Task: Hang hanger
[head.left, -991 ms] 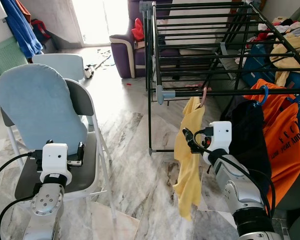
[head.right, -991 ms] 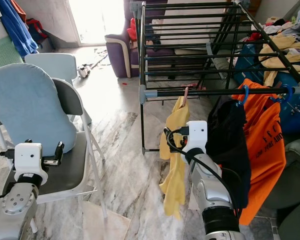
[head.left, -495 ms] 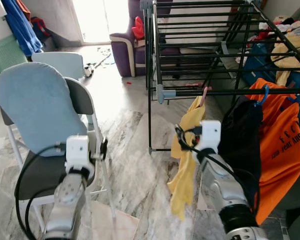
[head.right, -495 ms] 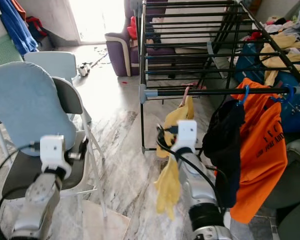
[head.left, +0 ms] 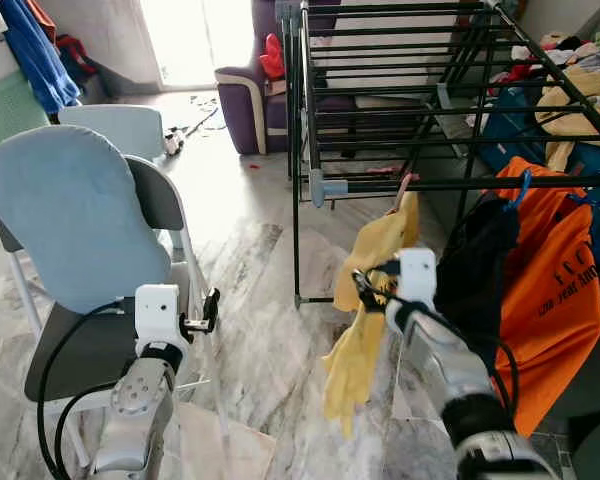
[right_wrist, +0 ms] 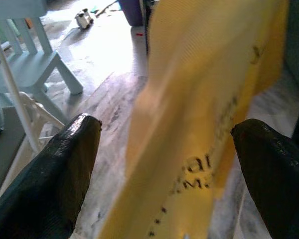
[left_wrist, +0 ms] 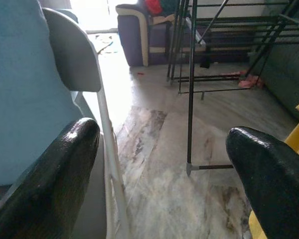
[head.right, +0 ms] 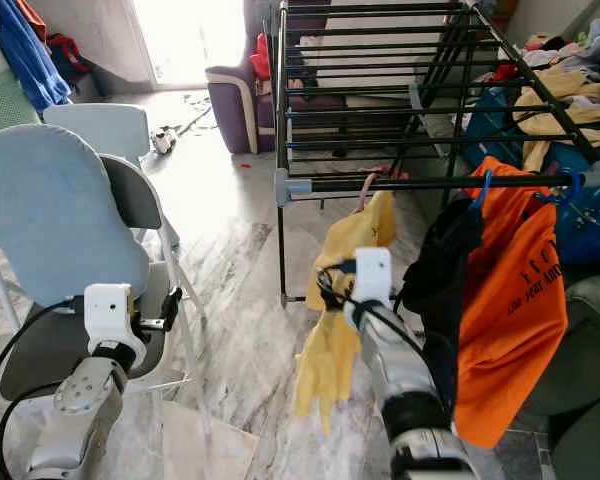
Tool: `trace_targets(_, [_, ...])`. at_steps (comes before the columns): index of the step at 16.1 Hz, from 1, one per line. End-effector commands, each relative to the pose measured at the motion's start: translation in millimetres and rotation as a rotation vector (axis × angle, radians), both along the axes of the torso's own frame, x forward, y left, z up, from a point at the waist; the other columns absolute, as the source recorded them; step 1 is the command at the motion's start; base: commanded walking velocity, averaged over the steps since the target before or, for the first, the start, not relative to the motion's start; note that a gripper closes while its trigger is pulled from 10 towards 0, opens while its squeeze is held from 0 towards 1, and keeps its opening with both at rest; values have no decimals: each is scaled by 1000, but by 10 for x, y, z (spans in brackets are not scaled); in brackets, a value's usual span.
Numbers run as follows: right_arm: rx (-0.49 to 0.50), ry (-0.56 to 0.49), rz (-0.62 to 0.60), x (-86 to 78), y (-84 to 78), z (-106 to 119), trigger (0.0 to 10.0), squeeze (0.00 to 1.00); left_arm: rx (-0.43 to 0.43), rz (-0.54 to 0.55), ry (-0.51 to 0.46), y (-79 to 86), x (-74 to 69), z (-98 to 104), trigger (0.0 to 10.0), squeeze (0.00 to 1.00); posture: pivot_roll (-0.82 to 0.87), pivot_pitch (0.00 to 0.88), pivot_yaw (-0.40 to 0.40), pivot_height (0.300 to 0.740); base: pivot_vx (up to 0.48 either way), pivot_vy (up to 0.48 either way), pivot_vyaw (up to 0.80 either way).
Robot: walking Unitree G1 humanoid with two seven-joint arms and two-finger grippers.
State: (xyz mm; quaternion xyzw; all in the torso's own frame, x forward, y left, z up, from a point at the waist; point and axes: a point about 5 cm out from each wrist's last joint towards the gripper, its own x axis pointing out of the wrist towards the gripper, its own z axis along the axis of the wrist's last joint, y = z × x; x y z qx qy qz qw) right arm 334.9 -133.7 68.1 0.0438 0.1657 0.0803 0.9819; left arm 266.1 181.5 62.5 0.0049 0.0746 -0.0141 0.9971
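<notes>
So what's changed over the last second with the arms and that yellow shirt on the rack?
The left gripper moved from over the chair seat to its right edge, fingers open. The right gripper, open, stayed at the yellow shirt, whose lower part swung out toward the robot's left; its pink hanger stays hooked on the rack rail. The orange shirt and black garment hang as before.

Silver arms, white wrist boxes

Each silver jointed metal arm (head.left: 130,420) carries looping black cables (head.left: 55,350) and glossy black rounded fingers (left_wrist: 60,169).
</notes>
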Motion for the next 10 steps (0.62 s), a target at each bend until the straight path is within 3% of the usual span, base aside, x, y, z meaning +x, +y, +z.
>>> trace_targets(1, [15,2,40,42,103,22,10000,0,0,0,17,1,-14,-18,10000,0,-37,0,3,740,0,0,0])
trace_targets(4, [-13,37,106,35,271,-36,10000,0,-3,-16,24,-17,-6,-19,10000,0,-33,0,2,740,0,0,0])
trace_targets(7, [-20,128,89,24,242,-149,10000,0,-3,-25,32,-24,-3,-29,10000,0,-37,0,6,740,0,0,0])
trace_targets(8, [-16,195,15,10,141,-220,10000,0,-2,-38,42,-39,5,-39,10000,0,-34,0,3,740,0,0,0])
trace_targets(10, [-24,216,-16,9,96,-243,10000,0,-3,-42,45,-44,6,-43,10000,0,-34,0,3,740,0,0,0])
